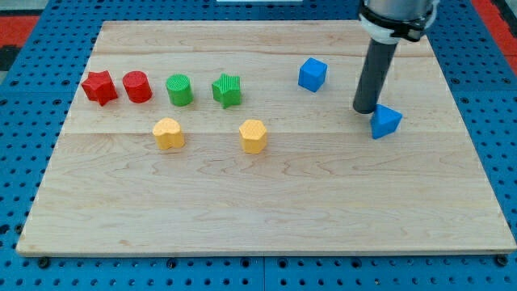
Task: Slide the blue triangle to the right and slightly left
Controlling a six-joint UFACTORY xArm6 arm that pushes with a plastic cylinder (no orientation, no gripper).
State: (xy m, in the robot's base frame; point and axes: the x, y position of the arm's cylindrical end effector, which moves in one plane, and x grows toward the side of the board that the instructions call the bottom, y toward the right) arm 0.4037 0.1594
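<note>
My tip [367, 110], a plain rod with nothing to open or close, is touching the blue triangle [386, 121] just right of it, so it can push it right.

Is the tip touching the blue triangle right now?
Touching, as far as the camera view shows: my tip sits against the upper left edge of the blue triangle, with no board visible between them.

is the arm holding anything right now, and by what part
Nothing is held; there is no pincer. My tip sits at the blue triangle's left side, close enough to push, though contact cannot be confirmed.
</note>
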